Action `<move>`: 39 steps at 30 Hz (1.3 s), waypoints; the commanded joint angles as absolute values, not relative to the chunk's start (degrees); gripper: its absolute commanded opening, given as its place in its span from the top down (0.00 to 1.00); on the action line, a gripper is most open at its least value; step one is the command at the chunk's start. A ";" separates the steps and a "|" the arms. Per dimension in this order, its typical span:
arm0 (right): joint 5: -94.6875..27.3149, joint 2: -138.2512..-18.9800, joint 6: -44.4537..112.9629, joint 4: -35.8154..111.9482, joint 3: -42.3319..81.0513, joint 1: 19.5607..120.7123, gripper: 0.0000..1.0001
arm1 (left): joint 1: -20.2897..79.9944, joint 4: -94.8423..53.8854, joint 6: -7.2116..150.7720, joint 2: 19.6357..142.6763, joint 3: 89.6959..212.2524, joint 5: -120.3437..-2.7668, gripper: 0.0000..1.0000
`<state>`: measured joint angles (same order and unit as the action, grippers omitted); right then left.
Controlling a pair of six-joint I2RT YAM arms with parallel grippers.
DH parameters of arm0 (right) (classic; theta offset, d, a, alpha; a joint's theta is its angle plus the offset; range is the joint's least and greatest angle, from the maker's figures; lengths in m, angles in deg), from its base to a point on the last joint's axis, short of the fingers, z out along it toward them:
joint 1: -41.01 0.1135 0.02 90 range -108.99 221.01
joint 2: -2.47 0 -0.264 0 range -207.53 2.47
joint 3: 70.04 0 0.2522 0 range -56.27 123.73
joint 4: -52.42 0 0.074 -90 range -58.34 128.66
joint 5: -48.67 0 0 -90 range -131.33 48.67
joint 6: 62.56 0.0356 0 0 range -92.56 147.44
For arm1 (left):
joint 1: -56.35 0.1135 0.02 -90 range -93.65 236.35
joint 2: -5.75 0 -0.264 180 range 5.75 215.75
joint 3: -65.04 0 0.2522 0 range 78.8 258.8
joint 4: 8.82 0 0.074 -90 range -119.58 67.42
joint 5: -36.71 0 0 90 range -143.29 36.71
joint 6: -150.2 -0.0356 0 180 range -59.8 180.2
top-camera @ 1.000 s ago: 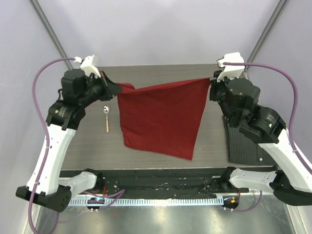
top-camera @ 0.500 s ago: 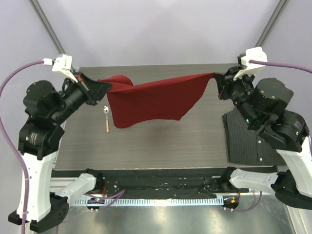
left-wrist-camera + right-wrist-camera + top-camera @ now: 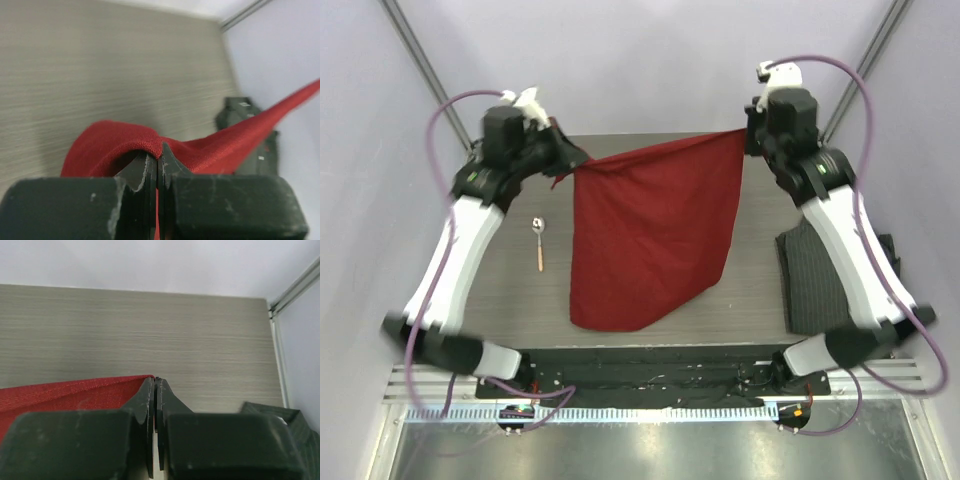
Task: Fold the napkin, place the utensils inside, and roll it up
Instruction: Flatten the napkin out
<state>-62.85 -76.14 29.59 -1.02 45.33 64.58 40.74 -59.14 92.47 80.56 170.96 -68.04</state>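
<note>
Arms [image 3: 460,240] extended rearward now, fingers [image 3: 137,172] pinching napkin [image 3: 650,235] corners.

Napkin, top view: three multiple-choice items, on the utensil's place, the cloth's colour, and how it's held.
1. Where is the utensil?
A. on the table, on the left arm's side of the napkin
B. wrapped inside the napkin
C. on top of the napkin

2. The napkin's colour?
A. blue
B. white
C. deep red

3. How is the napkin held?
A. lying flat, untouched
B. left gripper and right gripper each shut on an upper corner
C. bunched in one gripper

Answers: 1 A, it lies bare beside the cloth; 2 C, plainly red; 3 B, both wrist views show closed jaws pinching red cloth.
</note>
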 commanded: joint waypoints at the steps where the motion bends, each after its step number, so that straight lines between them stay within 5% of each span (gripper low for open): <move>1: -58.47 -91.01 29.20 3.24 54.62 54.65 0.99 | 44.83 -60.82 89.64 102.71 180.45 -62.70 1.00; 3: -58.38 -103.74 29.02 3.33 64.01 52.97 0.99 | 45.54 -61.42 90.08 110.83 186.00 -62.08 0.98; 4: -58.29 -107.97 29.11 3.16 67.70 51.74 0.99 | 45.54 -62.21 90.08 114.52 192.82 -62.00 0.83; 6: -58.99 -121.28 28.67 2.28 79.82 50.86 0.99 | 45.54 -64.14 90.35 126.04 200.23 -62.26 0.68; 7: -59.08 -125.37 28.24 1.75 84.04 50.59 0.99 | 45.54 -66.94 90.35 129.90 208.45 -62.61 0.40; 8: -58.82 -129.68 27.27 1.23 92.00 50.59 0.99 | 45.54 -68.36 90.43 134.90 211.84 -63.05 0.26; 10: -57.77 -136.65 26.12 -0.88 96.90 50.59 0.62 | 45.28 -72.13 89.91 137.40 217.47 -62.44 0.02; 12: -54.87 -134.41 27.00 -0.72 93.69 50.68 0.32 | 44.40 -70.76 88.86 133.91 213.57 -58.86 0.00; 13: -54.43 -132.21 27.35 0.33 89.84 50.68 0.30 | 44.31 -66.57 87.90 131.55 210.06 -57.79 0.00; 17: -52.67 -117.28 31.48 6.31 60.28 50.59 0.28 | 44.22 -54.15 89.81 116.52 181.37 -56.02 0.00; 24: -48.62 -92.49 42.02 9.04 25.50 50.77 0.28 | 42.73 -45.00 93.07 100.07 152.77 -58.74 0.00; 30: -46.61 -77.88 49.41 11.15 5.09 50.77 0.28 | 40.88 -41.31 93.25 97.77 142.45 -59.45 0.04; 39: -42.38 -75.23 55.29 16.51 -7.76 50.76 0.33 | 40.71 -36.38 93.69 104.35 141.20 -61.46 0.20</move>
<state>-44.09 -76.14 50.75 10.70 -6.32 50.68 40.71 -42.64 93.19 101.63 139.21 -59.67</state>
